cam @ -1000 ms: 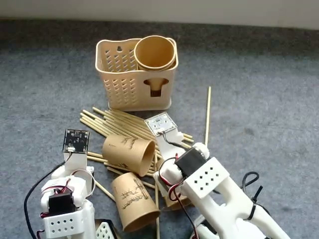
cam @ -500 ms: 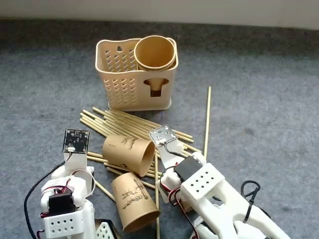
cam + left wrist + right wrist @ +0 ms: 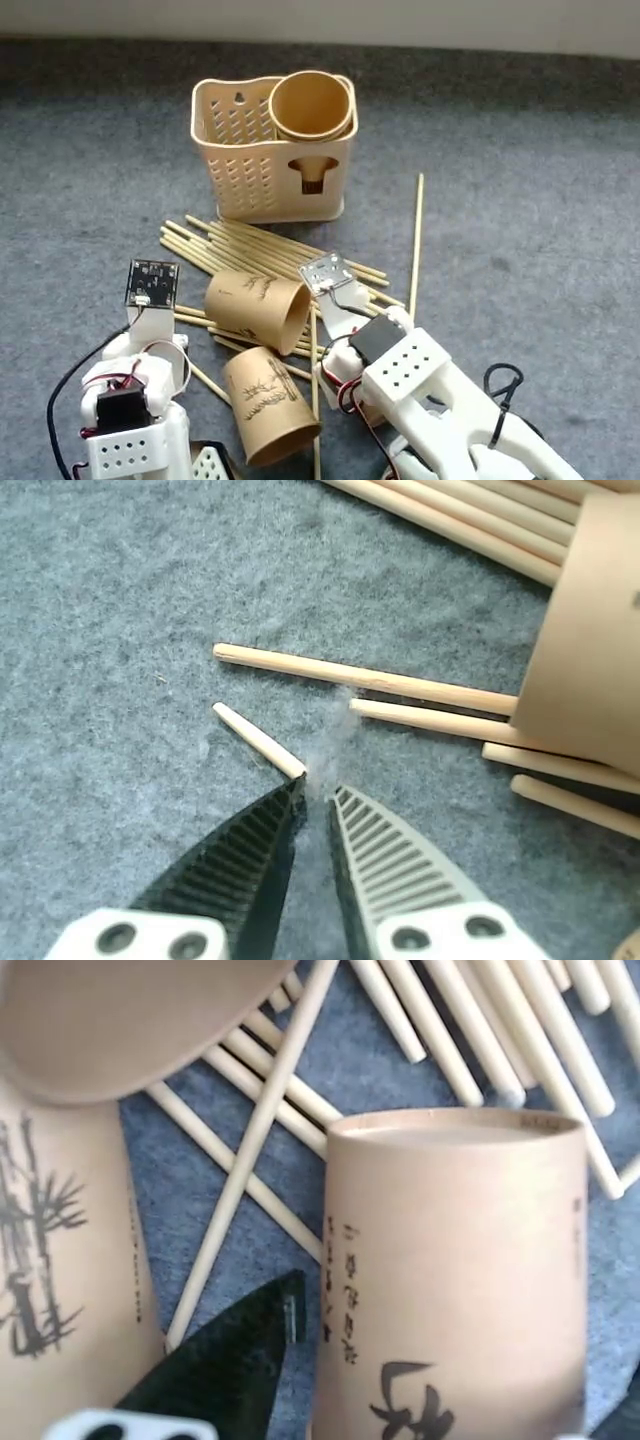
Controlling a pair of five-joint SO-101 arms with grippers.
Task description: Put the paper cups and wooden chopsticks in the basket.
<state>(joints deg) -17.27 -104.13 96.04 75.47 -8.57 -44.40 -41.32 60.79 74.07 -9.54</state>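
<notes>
Three paper cups lie on their sides on the grey carpet (image 3: 540, 200) short of the basket (image 3: 240, 185), which already holds a nested stack of cups (image 3: 312, 105) at one end. The right gripper (image 3: 455, 1360) straddles the third cup (image 3: 455, 1260). Its jaws are spread to either side of the cup's wall, and one dark finger (image 3: 235, 1365) sits just beside it with a sliver of carpet between, so nothing is gripped yet. The left gripper (image 3: 315, 798) hangs low over the carpet with its jaws parted by a mere slit and holding nothing; the tapered end of a loose chopstick (image 3: 258, 739) touches one tip. The bamboo-printed cup (image 3: 268, 400) and the cup nearer the basket (image 3: 258, 305) lie among the heap of wooden chopsticks (image 3: 250, 248), and one stray chopstick (image 3: 416, 235) lies apart from them. I judge the cups light and thin-walled, easy to crush or to squirt out of a hard pinch, so a gentle hold across the wall near the stiffer rolled rim seems best. The chopsticks look stiff, smooth and prone to roll, and taking one near its middle should keep it level. Print on the cups is an ink bamboo sketch and columns of brush characters, too small to make out.
</notes>
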